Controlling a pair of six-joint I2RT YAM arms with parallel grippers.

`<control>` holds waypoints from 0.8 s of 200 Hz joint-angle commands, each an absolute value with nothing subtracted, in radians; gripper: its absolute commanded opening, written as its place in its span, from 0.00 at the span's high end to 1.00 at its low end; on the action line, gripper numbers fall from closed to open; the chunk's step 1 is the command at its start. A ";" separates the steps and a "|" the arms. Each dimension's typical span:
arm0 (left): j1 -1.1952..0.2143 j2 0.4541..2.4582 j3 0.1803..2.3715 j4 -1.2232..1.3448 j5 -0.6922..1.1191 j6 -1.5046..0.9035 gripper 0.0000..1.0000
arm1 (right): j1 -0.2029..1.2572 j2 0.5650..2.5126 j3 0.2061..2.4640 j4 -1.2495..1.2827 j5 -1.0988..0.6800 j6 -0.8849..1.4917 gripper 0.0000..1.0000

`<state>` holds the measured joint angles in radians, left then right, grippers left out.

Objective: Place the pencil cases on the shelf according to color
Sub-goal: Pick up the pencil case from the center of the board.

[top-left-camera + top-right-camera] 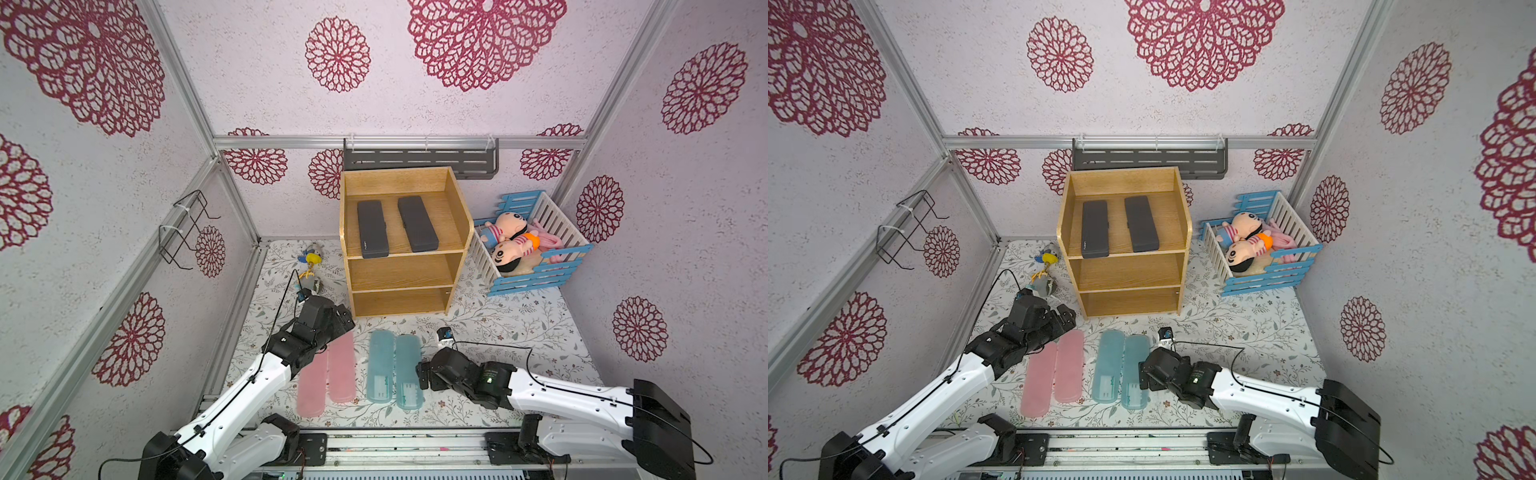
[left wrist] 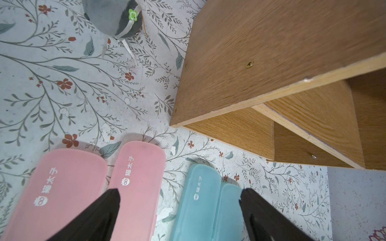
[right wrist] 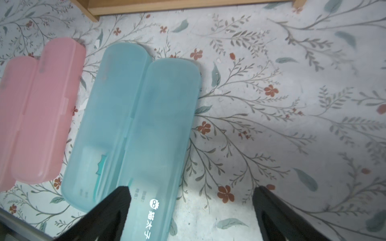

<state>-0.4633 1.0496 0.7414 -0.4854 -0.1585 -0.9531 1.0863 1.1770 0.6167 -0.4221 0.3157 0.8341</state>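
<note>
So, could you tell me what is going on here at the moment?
Two robot arms are sorting pencil cases onto the wooden shelf by colour. Both black cases lie side by side on its top level. The pink cases and the teal cases lie on the table in front of it. The left gripper is open near the pink pair's far ends, the right gripper open at the teal pair's side; neither holds anything.

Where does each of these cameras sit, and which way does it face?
Both top views: high behind the robot, looking down at the shelf; left arm and right arm show.
Left wrist: on that arm, looking past the open left gripper at pink cases and shelf.
Right wrist: likewise, past the open right gripper at teal cases.
Shared: both wrist views show pink and teal cases.
</note>
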 commanded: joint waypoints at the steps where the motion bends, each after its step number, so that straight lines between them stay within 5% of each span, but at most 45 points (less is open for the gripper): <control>1: -0.478 1.069 0.750 -0.489 -0.151 -0.969 0.03 | 1.109 1.190 0.622 -0.363 0.315 0.876 0.01; 160: -0.503 0.945 0.703 -0.468 -0.218 -0.954 0.03 | 1.213 1.534 0.780 -0.390 0.342 0.976 0.01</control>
<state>-0.4931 0.9554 0.7151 -0.4759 -0.2047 -0.9623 1.2076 1.5063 0.7670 -0.3683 0.3183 0.9604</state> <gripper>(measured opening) 0.972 0.990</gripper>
